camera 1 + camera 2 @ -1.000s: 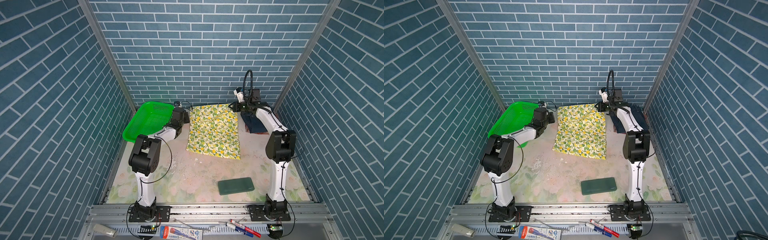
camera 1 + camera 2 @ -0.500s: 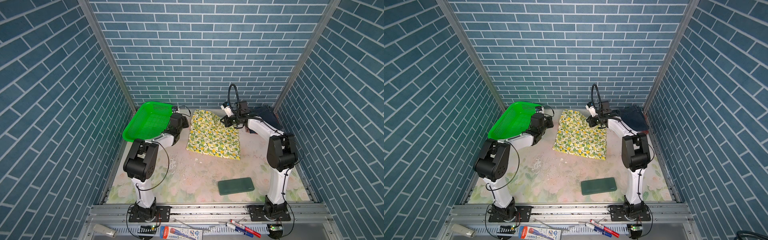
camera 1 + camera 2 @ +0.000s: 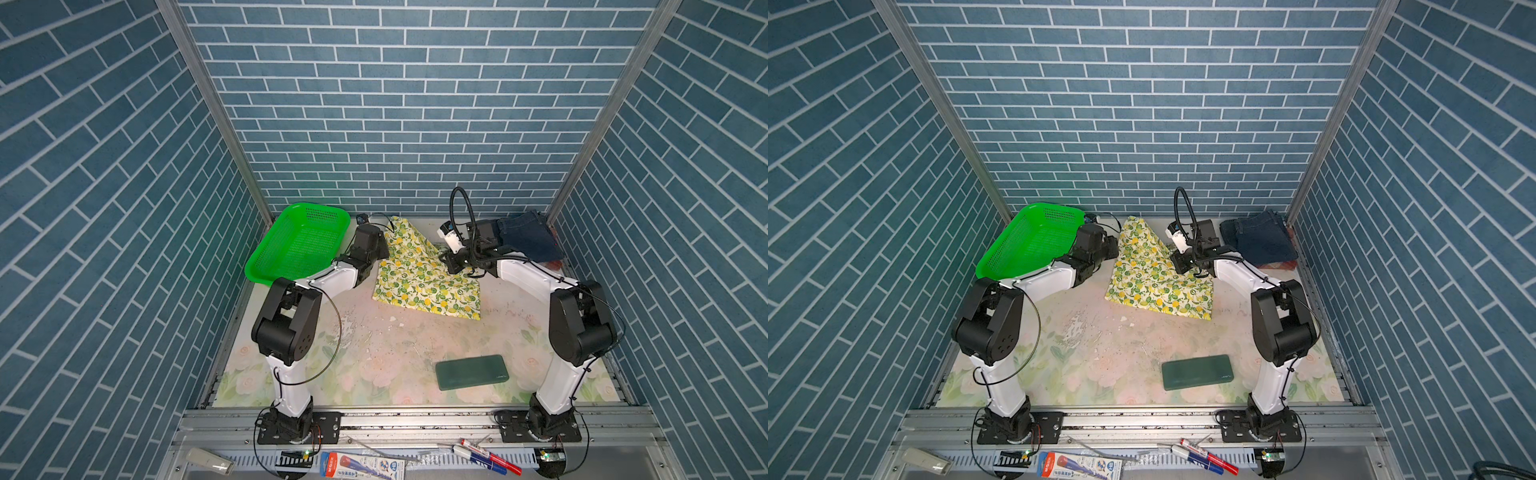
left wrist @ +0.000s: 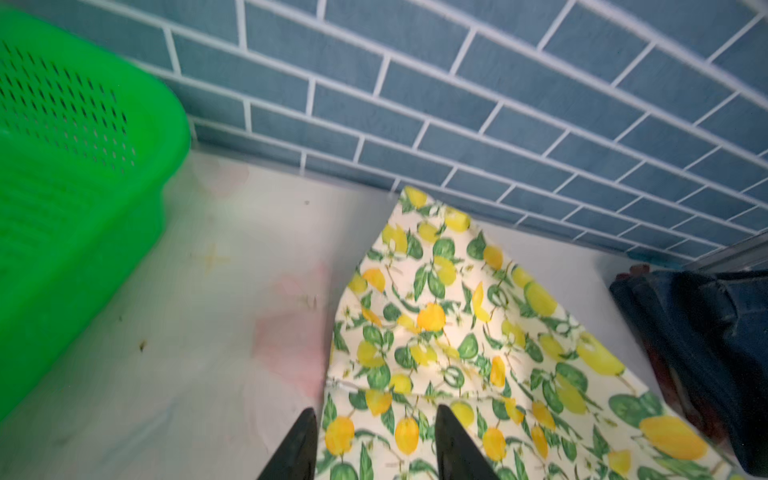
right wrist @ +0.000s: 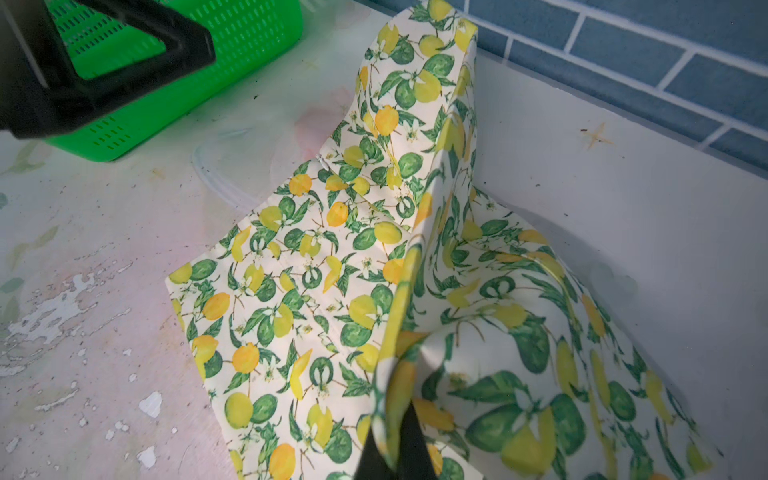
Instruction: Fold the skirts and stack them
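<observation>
- We've got the lemon skirt (image 3: 419,278) lying on the table (image 3: 374,353) near the middle of its back edge. Its right side is pulled up and over into a fold.
- The right gripper (image 5: 399,419) is clamped on that raised edge, with cloth bunched around its tips.
- The left gripper (image 4: 376,409) is just over the skirt's left edge, fingers apart and gripping nothing.
- The denim skirt (image 3: 1258,243) is folded in the back right corner, on top of the plaid skirt (image 3: 1277,264). We can only see a red strip of that one.
- The green basket (image 3: 299,245) is in the back left corner.
- The dark green slab (image 3: 471,371) lies towards the front edge, right of centre.
</observation>
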